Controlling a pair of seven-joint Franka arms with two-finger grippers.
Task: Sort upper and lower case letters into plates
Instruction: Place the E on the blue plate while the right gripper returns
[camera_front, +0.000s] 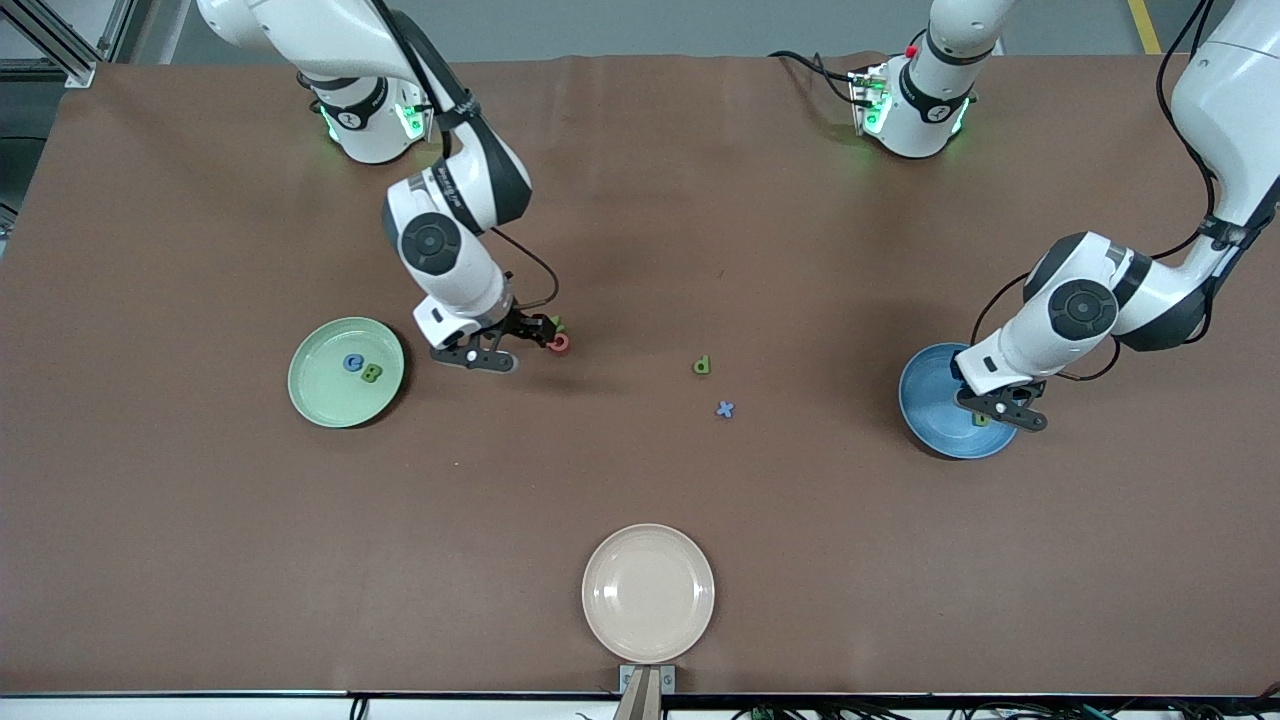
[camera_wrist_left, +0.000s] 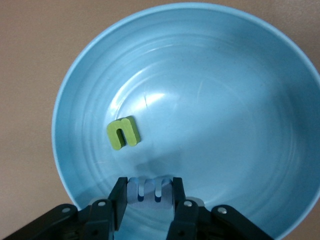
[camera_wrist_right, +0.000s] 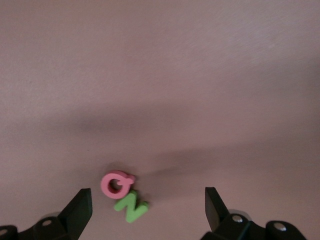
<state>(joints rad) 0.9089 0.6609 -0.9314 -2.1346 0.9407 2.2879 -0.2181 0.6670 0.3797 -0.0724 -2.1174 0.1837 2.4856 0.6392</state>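
While the right claw (camera_wrist_right: 145, 210) hangs low over the worktop (camera_front: 640, 220) with its jaws spread wide and nothing in them, the red Q (camera_wrist_right: 117, 183) and the green N (camera_wrist_right: 131, 206) lie touching each other right between its fingers, well away from the pale green plate (camera_front: 310, 400). That closeness looks like the main risk: if the jaws come down here, they may pinch both letters at once, or catch one and flick the other away across the worktop.

The pale green plate already holds the blue C (camera_front: 353, 363) and the green B (camera_front: 372, 374), so both of these capitals belong there.

At the left arm's end, the left claw (camera_wrist_left: 149, 192) hovers low over the blue plate (camera_wrist_left: 250, 75), clenched on a pale blue letter (camera_wrist_left: 148, 189), which I take to be the small m. The green n (camera_wrist_left: 123, 133) lies in that plate close by. Released from here, the letter could bounce or land on the n, though the plate's rim should keep it in.

A small green letter (camera_front: 702, 365) and the blue x (camera_front: 725, 409) still wait on the open worktop between the two plates; the beige plate (camera_front: 648, 592) sits unused.
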